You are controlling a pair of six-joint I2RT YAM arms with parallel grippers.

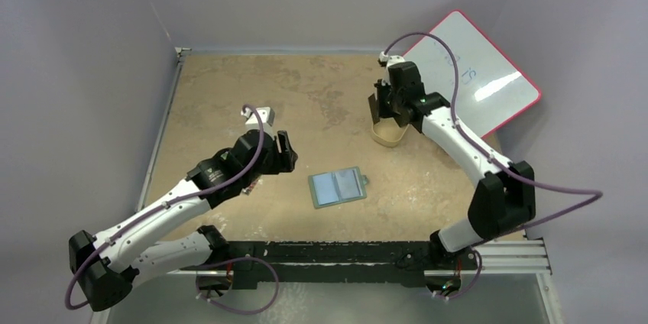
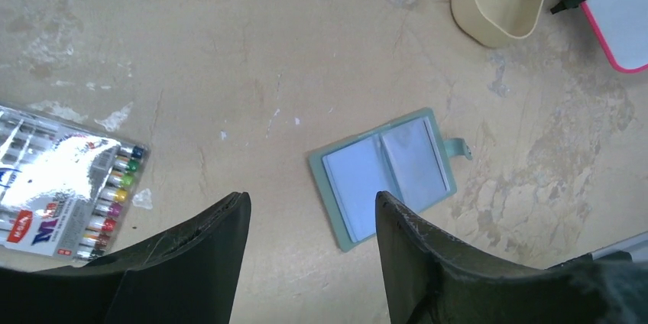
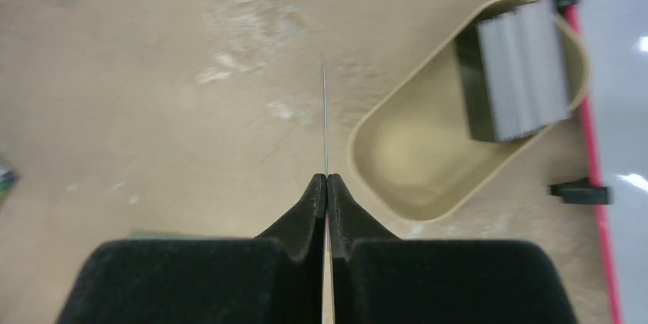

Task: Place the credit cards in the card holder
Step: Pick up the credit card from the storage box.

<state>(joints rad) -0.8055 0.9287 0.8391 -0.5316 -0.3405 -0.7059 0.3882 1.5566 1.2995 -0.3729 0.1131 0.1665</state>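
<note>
Tan tabletop (image 1: 229,95) | right gripper (image 3: 327,179) pinches one card (image 3: 324,110) edge-on beside tray (image 3: 413,152) (more cards (image 3: 520,68) inside) | card holder (image 1: 337,186) open mid-table, nearward-left of that gripper, long axis crosswise | left gripper (image 2: 313,209) spread, nearer.

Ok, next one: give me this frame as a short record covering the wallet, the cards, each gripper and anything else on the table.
card holder: lying open on the table, pockets up, snap tab out to one side
pockets filled: cannot tell
held card: seen edge-on, pinched by the right gripper
remaining cards: stacked at one end of the tan tray
left gripper: open, empty, near the card holder
other items: marker pack, whiteboard
</note>
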